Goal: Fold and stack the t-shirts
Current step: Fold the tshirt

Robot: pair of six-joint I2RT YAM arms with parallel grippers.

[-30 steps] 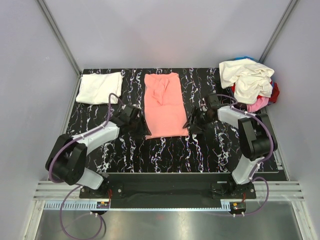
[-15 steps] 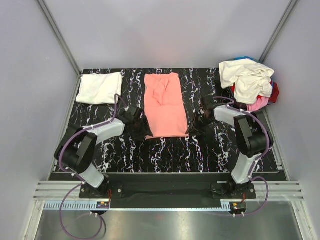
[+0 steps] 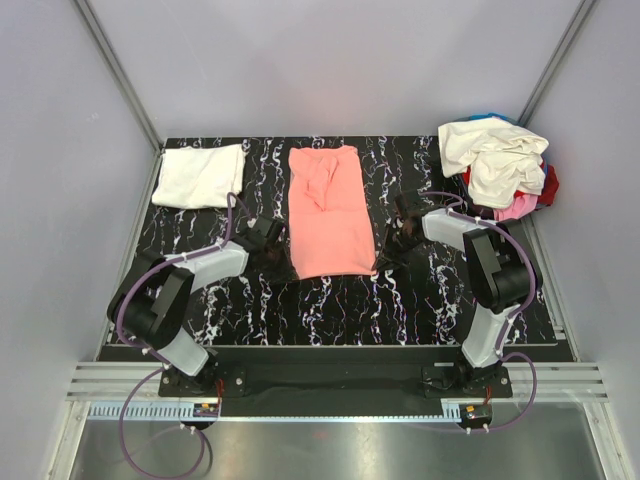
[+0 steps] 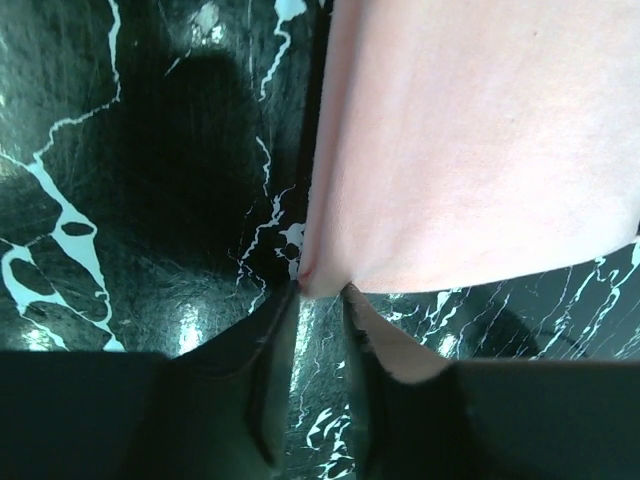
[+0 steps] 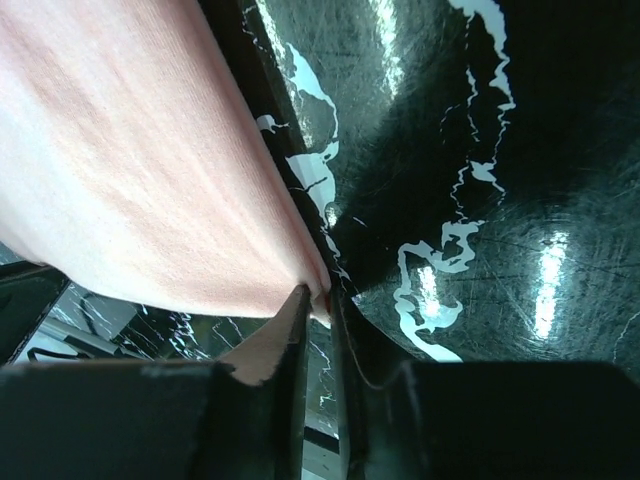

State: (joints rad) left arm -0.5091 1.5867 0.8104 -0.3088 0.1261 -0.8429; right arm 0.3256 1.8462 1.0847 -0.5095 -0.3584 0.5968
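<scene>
A salmon-pink t-shirt (image 3: 328,210), folded into a long strip, lies in the middle of the black marble table (image 3: 330,305). My left gripper (image 3: 289,267) is at its near left corner. In the left wrist view my left gripper (image 4: 318,292) pinches the puckered corner of the shirt (image 4: 470,150) between its fingertips. My right gripper (image 3: 381,261) is at the near right corner. In the right wrist view my right gripper (image 5: 320,295) is closed tight on the corner of the shirt (image 5: 130,170). Both corners stay low at the table.
A folded white t-shirt (image 3: 200,176) lies at the back left corner. A loose pile of cream, red, bright pink and blue shirts (image 3: 497,163) sits at the back right corner. Grey walls surround the table.
Both grippers have moved down to the shirt's near corners and closed on them. The shirt itself has barely shifted.
</scene>
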